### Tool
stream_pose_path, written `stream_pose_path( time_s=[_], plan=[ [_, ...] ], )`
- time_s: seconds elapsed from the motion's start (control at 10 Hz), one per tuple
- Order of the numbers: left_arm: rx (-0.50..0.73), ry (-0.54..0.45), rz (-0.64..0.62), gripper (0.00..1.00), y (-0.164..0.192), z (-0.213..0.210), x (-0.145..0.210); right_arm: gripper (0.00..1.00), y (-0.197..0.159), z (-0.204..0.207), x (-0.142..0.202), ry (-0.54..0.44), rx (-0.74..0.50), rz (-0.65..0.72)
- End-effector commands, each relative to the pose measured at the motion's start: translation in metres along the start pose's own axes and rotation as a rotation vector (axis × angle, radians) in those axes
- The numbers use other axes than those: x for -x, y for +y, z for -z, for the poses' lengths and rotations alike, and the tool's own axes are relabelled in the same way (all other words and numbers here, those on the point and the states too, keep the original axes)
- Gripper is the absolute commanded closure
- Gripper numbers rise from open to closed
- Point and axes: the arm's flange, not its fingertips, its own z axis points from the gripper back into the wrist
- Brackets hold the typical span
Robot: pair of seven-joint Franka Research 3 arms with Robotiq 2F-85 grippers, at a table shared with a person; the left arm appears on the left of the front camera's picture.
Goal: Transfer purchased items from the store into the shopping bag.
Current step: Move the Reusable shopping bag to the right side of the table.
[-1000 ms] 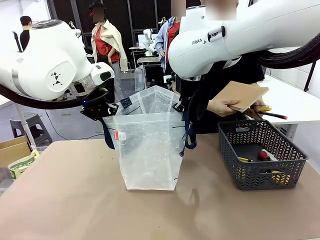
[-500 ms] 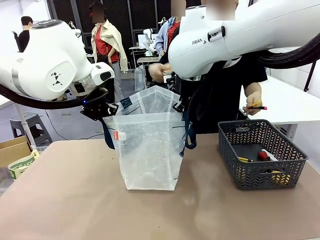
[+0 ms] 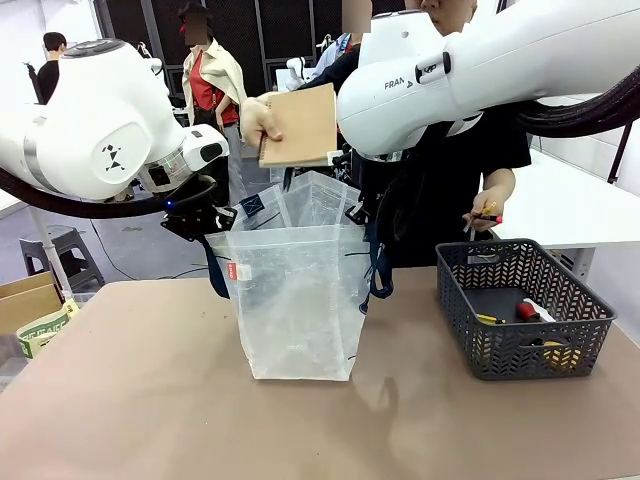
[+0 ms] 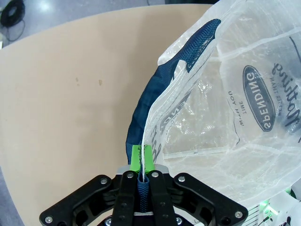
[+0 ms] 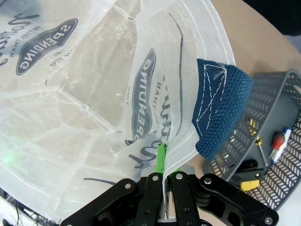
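Observation:
The clear shopping bag (image 3: 298,300) stands open on the table, held up at both sides. My left gripper (image 4: 141,160) is shut on the bag's rim beside a navy strap (image 4: 155,94); my right gripper (image 5: 163,162) is shut on the opposite rim by the other strap (image 5: 218,108). A person's hand holds a flat tan-brown notebook (image 3: 300,126) above the bag's mouth. The person's other hand grips a small red-tipped item (image 3: 485,215) over the dark grey basket (image 3: 470,300), the store, which holds several small goods (image 3: 527,312).
A cardboard box (image 3: 28,312) sits off the table's left edge. The tan tabletop (image 3: 150,400) is bare in front of the bag. Through the right wrist view the basket (image 5: 277,113) lies close beside the bag.
The person's hand carried the tan-brown notebook from over the basket leftward to above the bag's mouth. Both grippers kept still, holding the bag.

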Motion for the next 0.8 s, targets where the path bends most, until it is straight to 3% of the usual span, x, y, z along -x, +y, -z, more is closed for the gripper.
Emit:
stream_pose_path(
  time_s=[0.0,0.7],
  plan=[
    [-0.017,-0.009,0.008,1.00,0.0033,-0.0020,0.0002,1.00,-0.0010,0.0000,0.0013,0.000,0.001,0.002],
    [-0.017,-0.009,0.008,1.00,0.0033,-0.0020,0.0002,1.00,-0.0010,0.0000,0.0013,0.000,0.001,0.002]
  ],
)
